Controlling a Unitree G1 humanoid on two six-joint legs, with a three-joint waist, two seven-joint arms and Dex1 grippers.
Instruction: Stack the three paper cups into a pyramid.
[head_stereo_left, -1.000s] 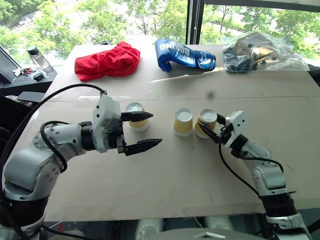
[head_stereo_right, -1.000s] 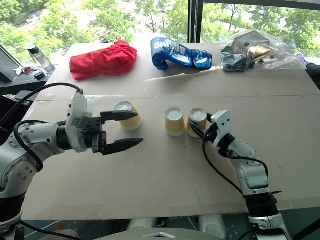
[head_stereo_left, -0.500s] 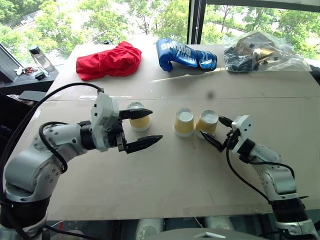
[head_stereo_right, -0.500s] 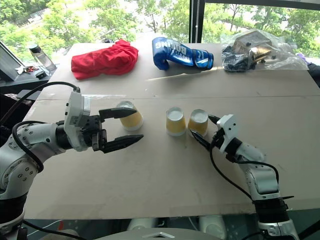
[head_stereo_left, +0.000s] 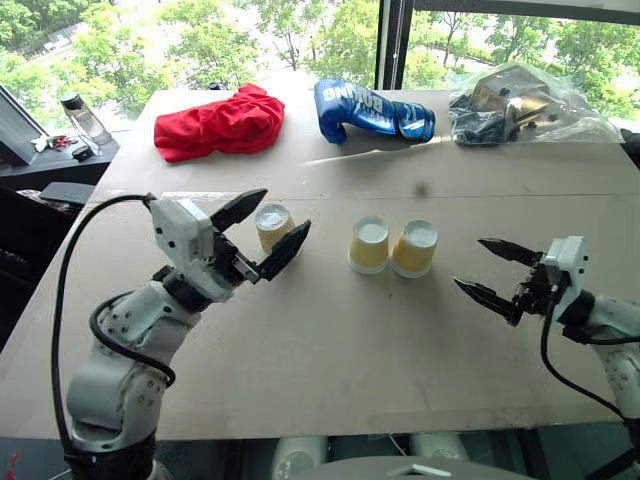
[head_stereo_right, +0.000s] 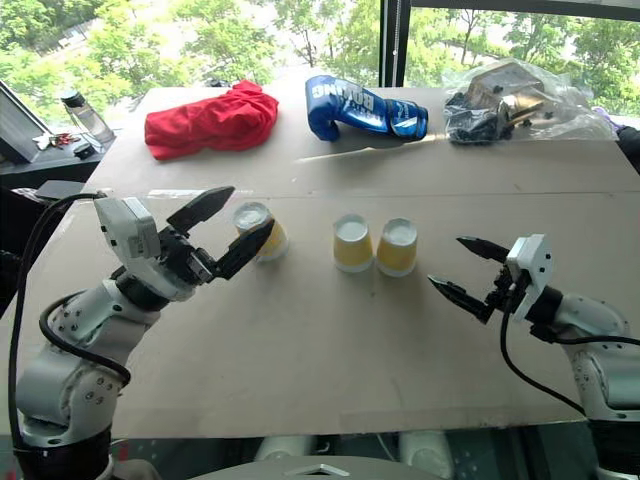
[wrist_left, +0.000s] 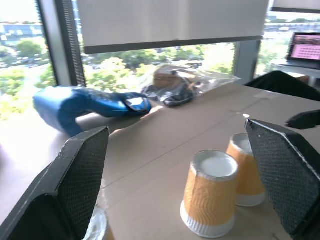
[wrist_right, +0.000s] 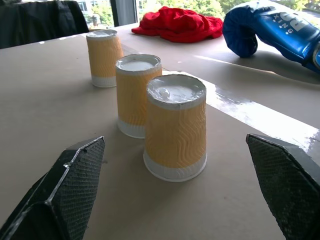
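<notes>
Three paper cups stand upside down on the table: the left cup (head_stereo_left: 272, 225), the middle cup (head_stereo_left: 369, 245) and the right cup (head_stereo_left: 415, 248). The middle and right cups stand side by side, almost touching, and the left one stands apart. My left gripper (head_stereo_left: 286, 209) is open, and the left cup shows between its fingers without touching either. In the left wrist view that cup's rim (wrist_left: 97, 227) sits low by one finger. My right gripper (head_stereo_left: 468, 263) is open and empty, a short way to the right of the right cup (wrist_right: 175, 132).
At the back of the table lie a red cloth (head_stereo_left: 220, 122), a blue boxing glove (head_stereo_left: 370, 108) and a clear plastic bag of dark items (head_stereo_left: 515, 105). A bottle (head_stereo_left: 78, 118) stands on a ledge beyond the table's left edge.
My right gripper let go of the right cup, opened wide and drew back to the right. My left gripper swung so that its fingers now point up and to the right around the left cup.
</notes>
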